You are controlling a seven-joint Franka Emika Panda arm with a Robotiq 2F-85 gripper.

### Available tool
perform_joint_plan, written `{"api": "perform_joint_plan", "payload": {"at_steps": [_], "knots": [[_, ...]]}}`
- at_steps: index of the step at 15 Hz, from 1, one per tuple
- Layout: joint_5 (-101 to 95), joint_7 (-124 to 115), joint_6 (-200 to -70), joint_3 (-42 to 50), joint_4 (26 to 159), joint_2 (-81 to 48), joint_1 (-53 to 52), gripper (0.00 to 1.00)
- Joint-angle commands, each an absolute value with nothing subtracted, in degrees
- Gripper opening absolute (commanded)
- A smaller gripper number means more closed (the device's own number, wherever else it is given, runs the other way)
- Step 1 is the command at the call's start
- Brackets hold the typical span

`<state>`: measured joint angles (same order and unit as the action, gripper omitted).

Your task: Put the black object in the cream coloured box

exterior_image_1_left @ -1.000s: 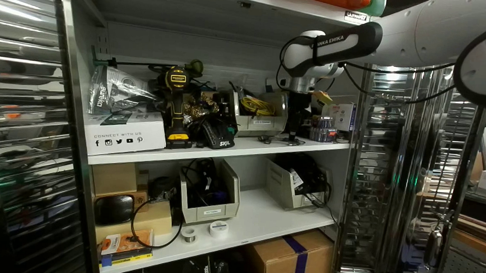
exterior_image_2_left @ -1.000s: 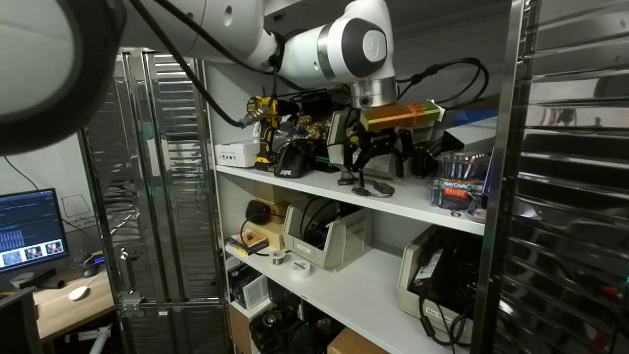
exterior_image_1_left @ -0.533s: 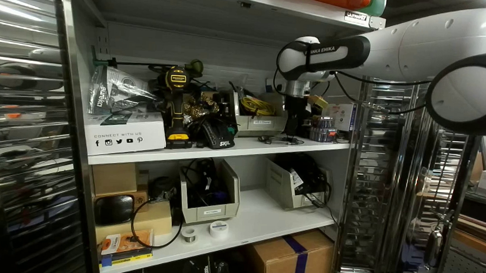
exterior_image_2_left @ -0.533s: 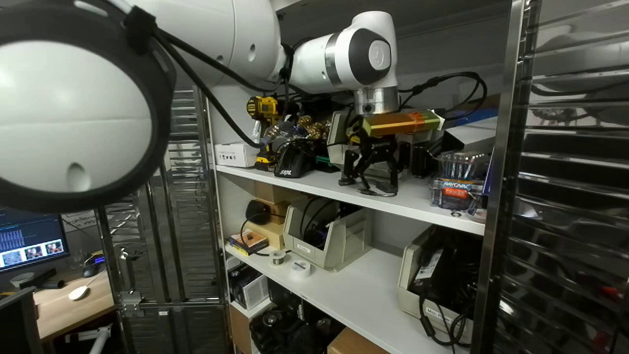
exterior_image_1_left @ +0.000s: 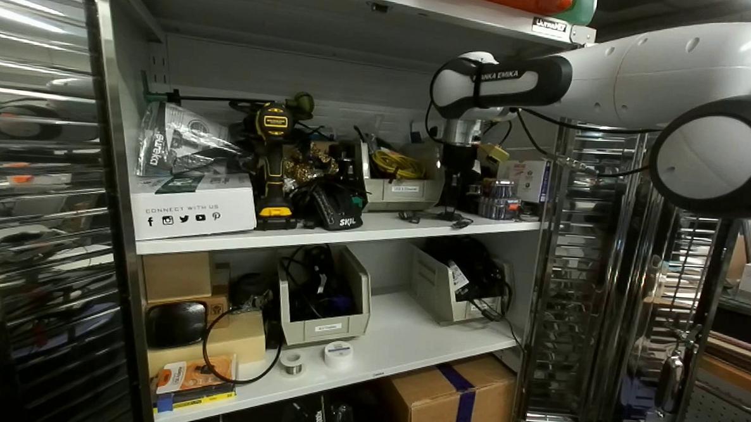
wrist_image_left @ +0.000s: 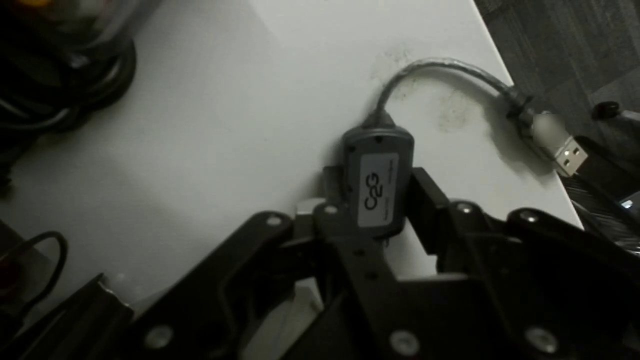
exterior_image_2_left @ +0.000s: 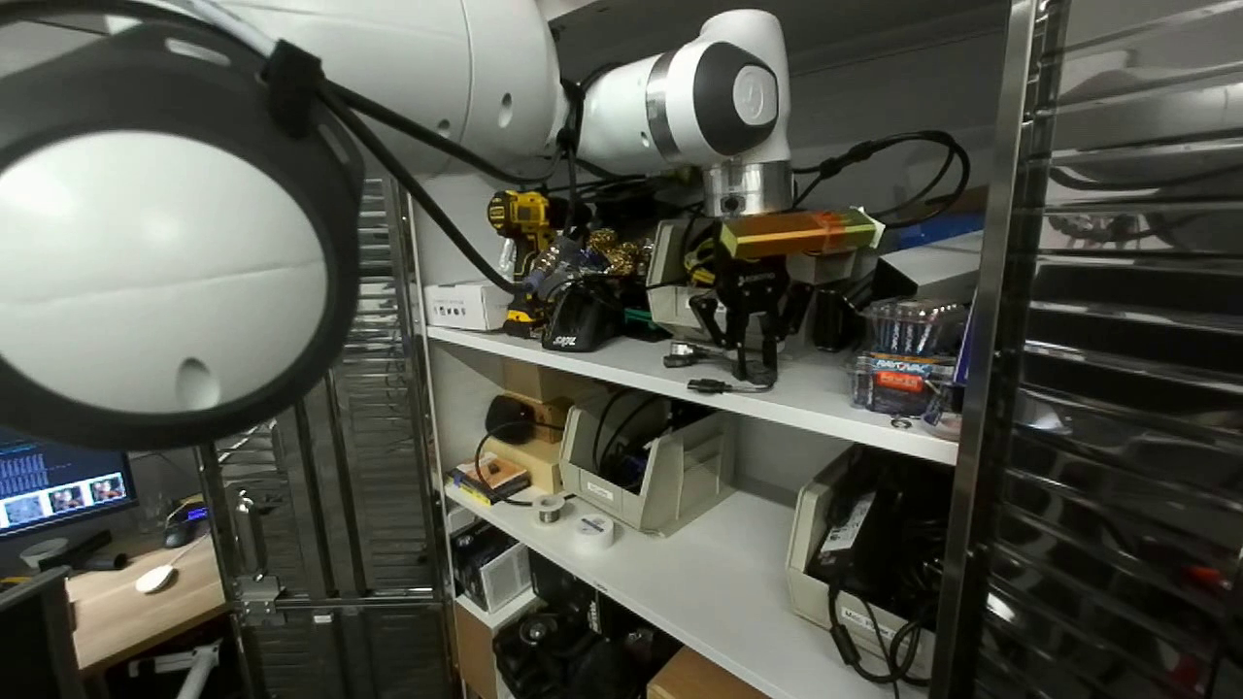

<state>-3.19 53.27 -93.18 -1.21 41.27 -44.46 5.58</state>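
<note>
the end effector (wrist_image_left: 375, 192) is standing narrow, its fingers (wrist_image_left: 429, 210) gripping both sides of the dark adapter (wrist_image_left: 378, 172) near the front of the cream box (exterior_image_1_left: 389, 196) holding yellow cable (exterior_image_1_left: 398, 164). contact between adapter and tabletop (wrist_image_left: 210, 150) is not showing clearly. a cord (wrist_image_left: 440, 62) is curving from the adapter to a plug (wrist_image_left: 547, 132). in both exterior views, a battery pack (exterior_image_2_left: 898, 374) is standing right of the cream box.

A white shelf (exterior_image_1_left: 387, 234) carries a white box (exterior_image_1_left: 195, 212); an upright drill (exterior_image_1_left: 273, 162); a cream bin (exterior_image_1_left: 402, 190); a battery pack (exterior_image_2_left: 898, 382).
</note>
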Motion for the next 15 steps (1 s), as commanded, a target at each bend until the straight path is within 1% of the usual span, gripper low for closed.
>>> {"api": "perform_joint_plan", "payload": {"at_steps": [1, 4, 8, 12, 15], "knots": [[-3.37, 53.39, -91.20, -1.06, 37.67, -46.22, 5.52, 0.20], [-4.26, 52.12, -91.37, -0.64, 39.36, -44.65, 4.66, 0.19], [-7.40, 48.74, -93.18, 0.08, 45.83, -39.90, 1.51, 0.19], [-11.28, 38.84, -98.28, 0.94, 56.48, -33.15, -2.36, 0.19], [-13.10, 33.29, -96.90, 0.93, 64.36, -28.22, -4.66, 0.19]]}}
